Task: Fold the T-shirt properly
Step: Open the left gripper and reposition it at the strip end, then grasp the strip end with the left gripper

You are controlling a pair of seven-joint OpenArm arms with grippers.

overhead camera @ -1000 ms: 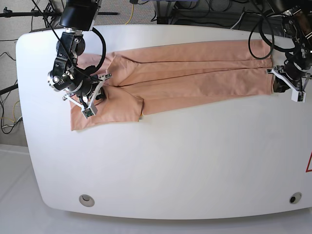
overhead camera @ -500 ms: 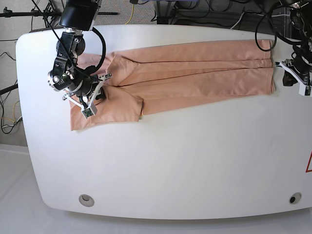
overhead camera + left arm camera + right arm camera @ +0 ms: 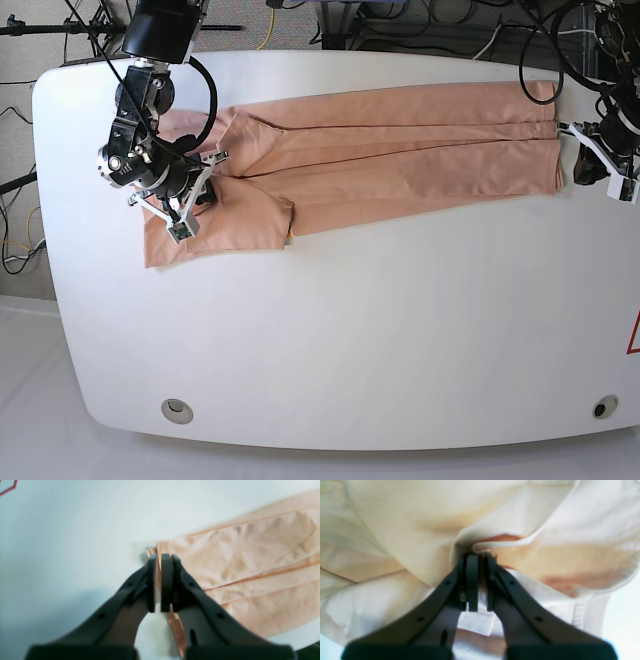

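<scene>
Gripping the T-shirt at one end on the tabletop, we see the left hand raised above the hem; right hand stays clenched on the collar-end cloth. Lengthwise fold next, likely.

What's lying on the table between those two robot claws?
Only the T-shirt, stretched out long between the right gripper and the left gripper; the base view shows nothing else there.

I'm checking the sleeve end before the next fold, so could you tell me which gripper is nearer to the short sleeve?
Right. The right gripper is pinching the T-shirt beside the sleeve; the left gripper is above the hem at the far end.
</scene>
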